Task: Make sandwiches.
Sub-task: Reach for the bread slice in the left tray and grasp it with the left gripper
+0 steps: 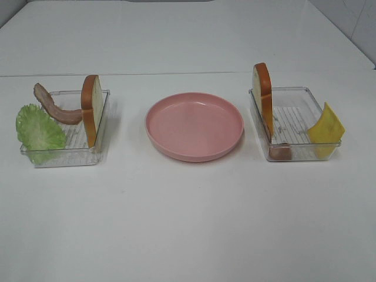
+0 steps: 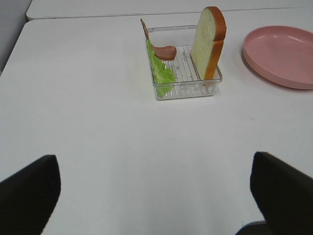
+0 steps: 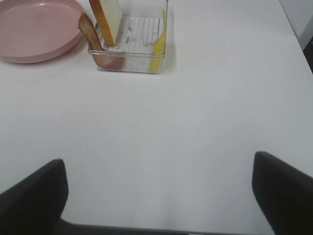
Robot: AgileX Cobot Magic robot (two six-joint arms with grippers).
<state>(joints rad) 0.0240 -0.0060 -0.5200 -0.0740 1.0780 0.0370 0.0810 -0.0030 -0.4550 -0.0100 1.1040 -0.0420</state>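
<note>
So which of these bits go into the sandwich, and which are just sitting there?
For the sandwich: left bread slice, right bread slice, lettuce, bacon strip, second bacon strip, cheese square.
Just sitting there: pink plate, left tray, right tray.

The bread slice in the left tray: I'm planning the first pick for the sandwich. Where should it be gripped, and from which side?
Probably from above: bring the left gripper down and close its fingers across the flat faces of the bread slice near its rounded top. It stands upright on edge, above the rim of the left tray, with bacon and lettuce on its outer side.
</note>
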